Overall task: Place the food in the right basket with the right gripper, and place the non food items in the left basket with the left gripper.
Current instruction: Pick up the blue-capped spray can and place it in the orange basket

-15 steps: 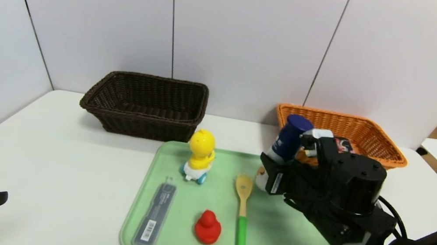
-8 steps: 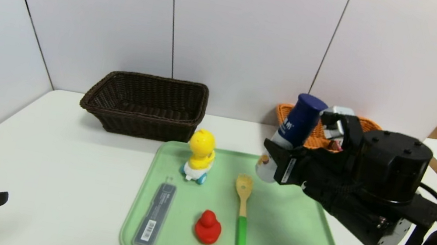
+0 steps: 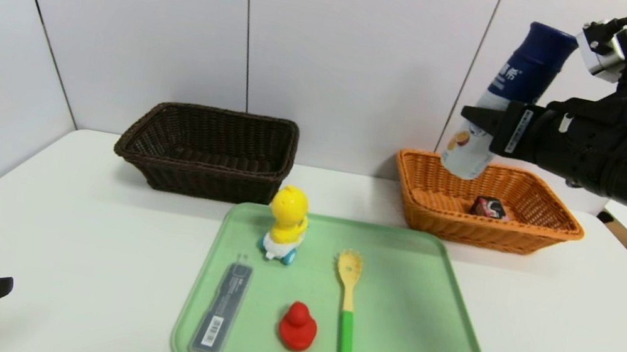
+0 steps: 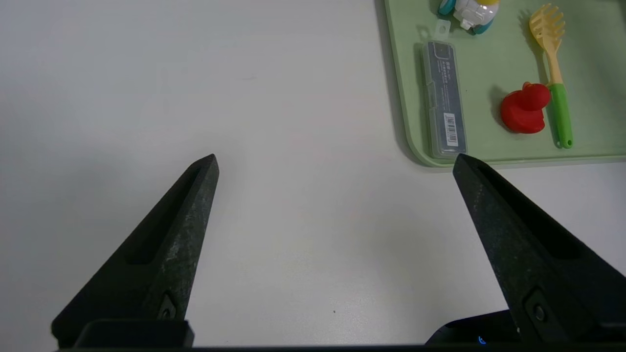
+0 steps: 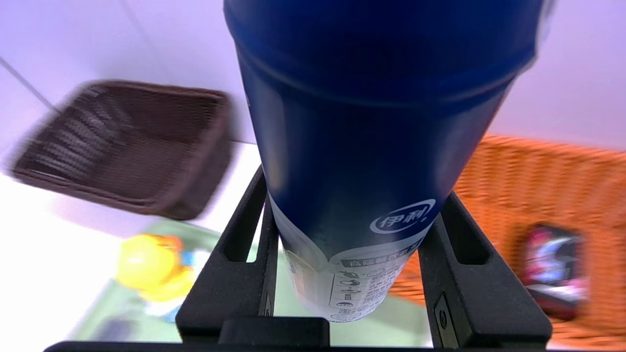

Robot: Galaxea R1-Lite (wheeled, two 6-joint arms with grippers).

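One bottle in right hand, above orange basket

bottle: tall white bottle with dark blue top and cap, tilted, held in the air above the orange basket's left end
carton: small black carton with red-pink print, lying inside the orange basket
dark basket: dark brown basket, at the table's back left
tray items: wheeled yellow duck, red duck, pasta fork, grey case
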